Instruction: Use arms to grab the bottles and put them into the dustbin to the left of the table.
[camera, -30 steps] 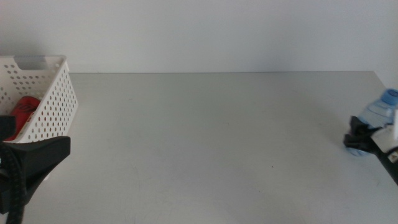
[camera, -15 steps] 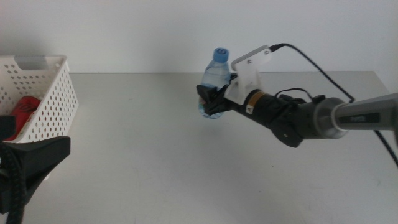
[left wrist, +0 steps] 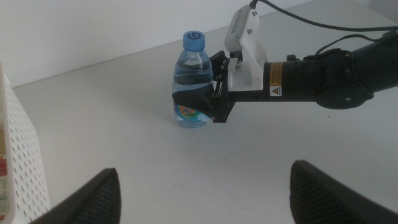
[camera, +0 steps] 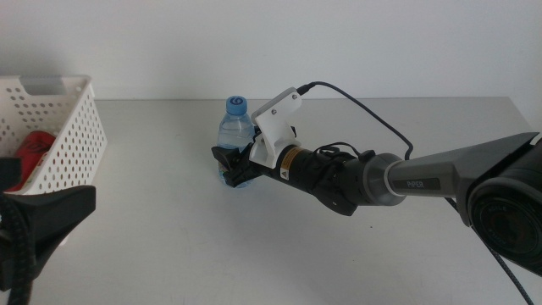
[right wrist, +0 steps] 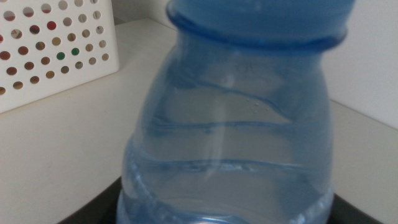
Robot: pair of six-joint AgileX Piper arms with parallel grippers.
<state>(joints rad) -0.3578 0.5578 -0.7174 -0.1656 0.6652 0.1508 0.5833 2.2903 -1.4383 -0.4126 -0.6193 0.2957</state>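
The small clear water bottle (camera: 235, 135) with a blue cap stands upright, its base at the table (camera: 169, 246) left of centre. My right gripper (camera: 230, 166) is shut on its lower half, with the arm reaching in from the right. In the left wrist view the bottle (left wrist: 193, 84) and right gripper (left wrist: 208, 102) lie ahead of my open left gripper (left wrist: 204, 171). The bottle (right wrist: 230, 124) fills the right wrist view. The white dustbin (camera: 72, 127) sits at the far left with a red can (camera: 32, 152) inside. My left gripper (camera: 51, 216) waits in front of it.
The dustbin's perforated wall (left wrist: 22, 155) borders the left wrist view, and the dustbin (right wrist: 50, 43) shows behind the bottle in the right wrist view. The right arm's cable (camera: 364, 110) arcs above the table. A white wall runs behind the table.
The right arm has swept from the table's right edge across to left of centre, carrying the water bottle and lowering it to the tabletop. The left gripper has not moved.
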